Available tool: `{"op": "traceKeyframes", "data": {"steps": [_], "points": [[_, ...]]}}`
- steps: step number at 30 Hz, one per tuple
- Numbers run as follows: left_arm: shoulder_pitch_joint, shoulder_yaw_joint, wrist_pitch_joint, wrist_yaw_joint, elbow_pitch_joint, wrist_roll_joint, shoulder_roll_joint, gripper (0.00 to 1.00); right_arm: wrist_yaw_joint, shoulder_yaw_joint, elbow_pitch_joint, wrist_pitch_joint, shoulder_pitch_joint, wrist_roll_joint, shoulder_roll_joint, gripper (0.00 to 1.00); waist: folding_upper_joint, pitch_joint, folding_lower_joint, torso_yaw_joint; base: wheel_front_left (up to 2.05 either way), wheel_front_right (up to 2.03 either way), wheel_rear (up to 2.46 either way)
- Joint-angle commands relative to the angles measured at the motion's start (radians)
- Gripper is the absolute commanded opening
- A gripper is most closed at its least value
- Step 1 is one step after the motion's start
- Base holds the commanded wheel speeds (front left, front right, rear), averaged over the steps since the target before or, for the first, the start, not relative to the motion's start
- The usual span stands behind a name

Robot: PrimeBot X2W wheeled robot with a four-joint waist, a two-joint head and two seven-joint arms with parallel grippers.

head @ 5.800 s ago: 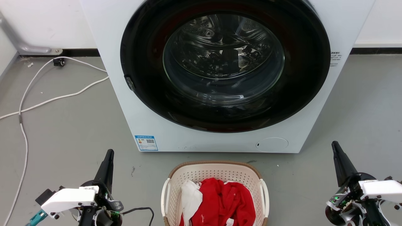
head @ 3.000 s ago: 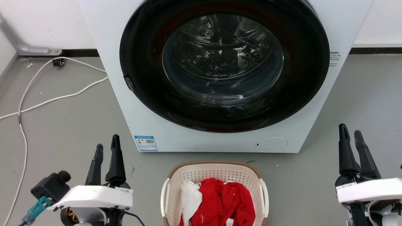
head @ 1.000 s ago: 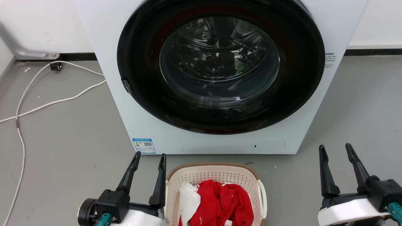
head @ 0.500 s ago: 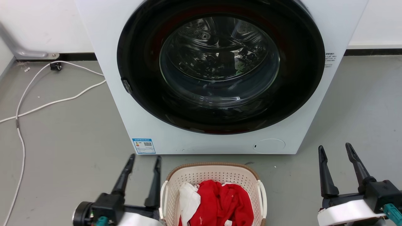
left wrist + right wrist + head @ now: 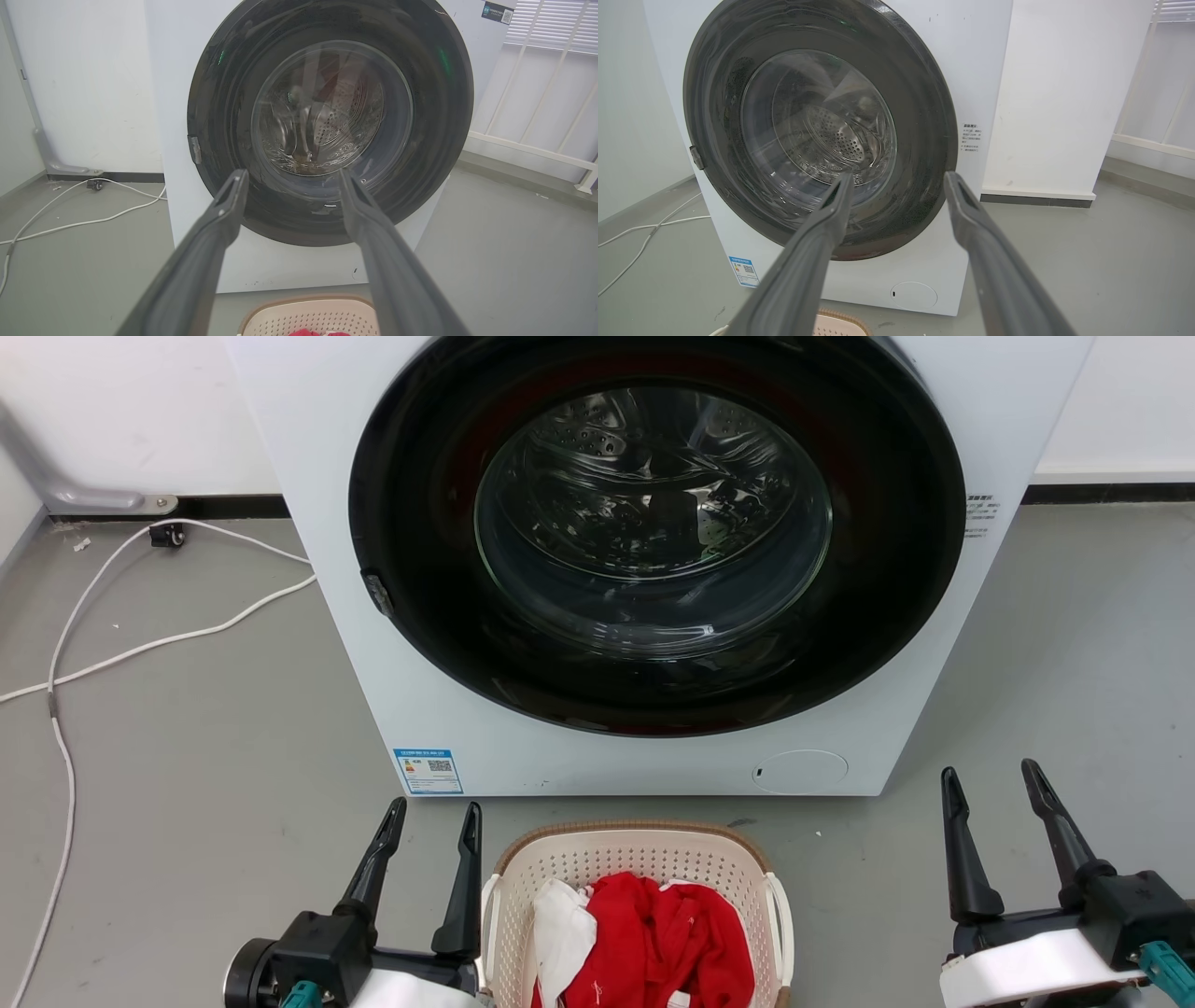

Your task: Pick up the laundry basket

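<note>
Laundry basket (image 5: 644,854) sits before washing machine (image 5: 560,765), wide left and right jaws flanking.

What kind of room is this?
Probably a laundry area: a white front-loading washing machine on grey floor, and a cream perforated plastic laundry basket holding red clothes before it.

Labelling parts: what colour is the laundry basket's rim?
Brown, woven-look, on the laundry basket; head view shows best.
</note>
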Motion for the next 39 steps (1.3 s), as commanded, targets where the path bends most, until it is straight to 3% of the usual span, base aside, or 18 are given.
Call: {"op": "traceKeyframes", "data": {"steps": [1, 17, 28, 39], "points": [[0.004, -0.001, -0.003, -0.001, -0.001, 0.002, -0.001, 1.00, 0.000, -0.001, -0.003, -0.003, -0.008, 0.008, -0.001, 1.00, 0.0000, 0.000, 0.0000, 0.000, 0.00, 0.00, 0.00], [-0.017, 0.001, -0.003, 0.017, 0.037, 0.018, -0.001, 1.00, 0.000, -0.003, 0.035, -0.003, -0.028, -0.003, -0.001, 1.00, 0.0000, 0.059, 0.0000, -0.001, 0.00, 0.00, 0.00], [-0.212, 0.049, -0.003, -0.025, 0.195, 0.080, 0.005, 1.00, 0.000, -0.005, 0.162, 0.008, -0.210, -0.036, -0.001, 1.00, 0.0000, 0.332, 0.0000, -0.017, 0.00, 0.00, 0.00], [-0.469, 0.062, -0.003, -0.055, 0.509, 0.060, 0.057, 1.00, 0.000, 0.061, 0.419, 0.080, -0.467, -0.017, 0.000, 1.00, 0.0000, 0.564, 0.0000, -0.026, 0.00, 0.00, 0.00]]}}
